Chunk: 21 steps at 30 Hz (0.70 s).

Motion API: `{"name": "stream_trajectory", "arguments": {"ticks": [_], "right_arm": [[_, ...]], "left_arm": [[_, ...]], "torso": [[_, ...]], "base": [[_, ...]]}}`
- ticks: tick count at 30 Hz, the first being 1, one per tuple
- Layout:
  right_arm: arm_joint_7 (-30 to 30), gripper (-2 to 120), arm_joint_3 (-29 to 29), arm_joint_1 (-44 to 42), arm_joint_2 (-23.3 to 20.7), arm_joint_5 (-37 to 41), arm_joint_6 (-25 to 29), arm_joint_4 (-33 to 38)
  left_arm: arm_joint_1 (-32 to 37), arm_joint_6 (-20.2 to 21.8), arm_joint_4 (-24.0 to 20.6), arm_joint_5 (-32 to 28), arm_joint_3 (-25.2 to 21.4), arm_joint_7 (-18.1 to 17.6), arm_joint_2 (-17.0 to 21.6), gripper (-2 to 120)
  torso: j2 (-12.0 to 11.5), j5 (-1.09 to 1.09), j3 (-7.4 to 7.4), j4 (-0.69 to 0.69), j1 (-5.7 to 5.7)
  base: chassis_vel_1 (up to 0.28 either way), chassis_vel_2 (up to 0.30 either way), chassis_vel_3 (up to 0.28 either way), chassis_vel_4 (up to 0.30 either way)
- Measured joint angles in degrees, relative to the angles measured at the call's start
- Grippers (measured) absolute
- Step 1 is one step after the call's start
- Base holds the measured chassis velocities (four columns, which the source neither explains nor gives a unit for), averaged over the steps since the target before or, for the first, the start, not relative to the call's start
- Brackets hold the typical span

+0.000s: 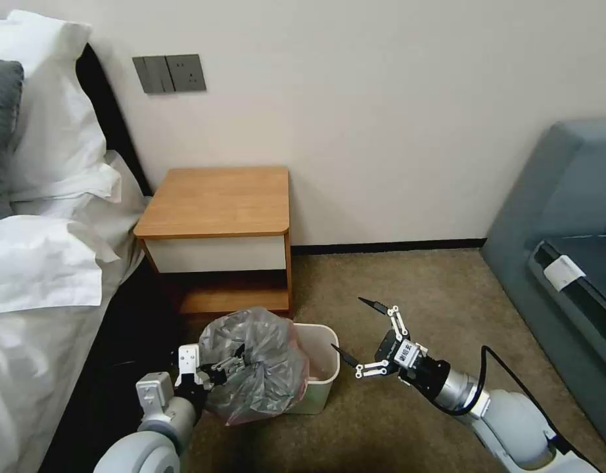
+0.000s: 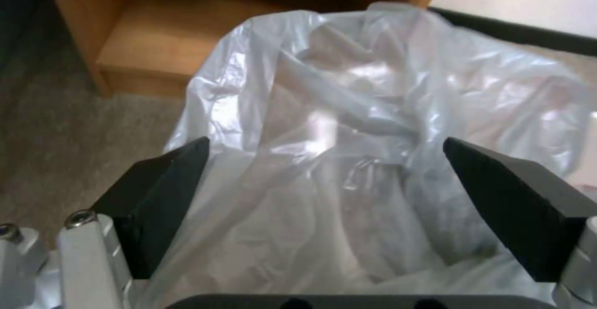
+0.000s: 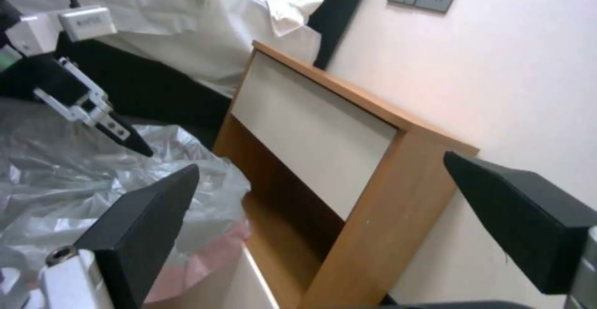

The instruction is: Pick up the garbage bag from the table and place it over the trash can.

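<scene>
The garbage bag (image 1: 257, 361), grey and crinkly with a pink edge, lies bunched over the left part of the cream trash can (image 1: 324, 358) on the carpet in front of the table (image 1: 217, 200). My left gripper (image 1: 227, 364) is at the bag's near left side. In the left wrist view it (image 2: 324, 143) stands open with the bag's plastic (image 2: 348, 113) spread between and beyond its fingers. My right gripper (image 1: 349, 325) hovers open just right of the can, gripping nothing. In the right wrist view it (image 3: 320, 163) faces the table's white drawer front (image 3: 311, 131), with the bag (image 3: 68, 183) to one side.
A bed with white linen (image 1: 40, 263) runs along the left, close to the table. A grey-blue sofa (image 1: 559, 217) stands at the right. Open carpet (image 1: 415, 282) lies between the can and the sofa. The wall (image 1: 382, 98) is right behind the table.
</scene>
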Motion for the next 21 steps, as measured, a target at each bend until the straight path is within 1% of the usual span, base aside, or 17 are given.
{"name": "stream_trajectory", "arguments": {"ticks": [3,11,14,15,16,17,18,20,21], "right_arm": [[0.0,100,0.1,-0.1,-0.1,0.0,0.0,0.1],[0.1,100,0.1,-0.1,-0.3,-0.1,-0.2,0.6],[0.1,100,0.4,-0.5,-0.4,-0.1,-0.1,0.8],[0.1,100,0.4,-0.5,-0.4,-0.1,-0.1,0.8],[0.1,100,0.6,-0.7,-0.4,-0.1,0.0,0.8],[0.1,100,0.7,-0.8,-0.4,-0.1,0.1,0.8],[0.1,100,1.0,-1.1,-0.4,-0.1,0.2,0.9],[0.1,100,1.1,-1.2,-0.4,-0.1,0.3,1.0],[0.0,100,1.3,-1.3,-0.3,0.0,0.5,1.0]], "left_arm": [[-0.4,0.1,0.8,0.0,0.1,-0.2,0.0,94],[-2.6,2.3,2.9,0.0,0.9,0.2,-0.3,92],[-3.3,3.8,3.1,0.2,1.1,0.8,-0.5,82],[-3.3,3.8,3.1,0.2,1.1,0.8,-0.5,82],[-3.5,4.6,3.1,0.4,1.1,1.1,-0.5,76],[-3.7,5.1,3.1,0.4,1.1,1.3,-0.5,73],[-3.9,6.4,3.0,0.4,1.0,1.8,-0.3,68],[-4.1,7.1,2.9,0.4,0.8,2.1,-0.3,67],[-4.4,8.1,2.9,0.4,0.7,2.4,-0.2,64]], "torso": [[0.0,0.00,0.00,0.00,0.00],[0.0,0.00,0.00,0.00,0.00],[0.0,0.00,0.00,0.00,0.00],[0.0,0.00,0.00,0.00,0.00],[0.0,0.00,0.00,0.00,0.00],[0.0,0.01,0.00,0.00,0.00],[0.0,0.00,0.00,0.00,0.00],[0.0,0.01,0.00,0.00,0.00],[0.0,0.00,0.00,0.00,0.00]], "base": [[0.000,0.000,0.000,0.000],[0.000,0.000,0.000,0.000],[0.000,0.000,0.000,0.000],[0.000,0.000,0.000,0.000],[0.000,0.000,0.000,0.000],[0.000,0.000,0.000,0.000],[0.000,0.000,0.000,0.000],[0.000,0.000,0.000,0.000],[0.000,0.000,0.000,0.000]]}}
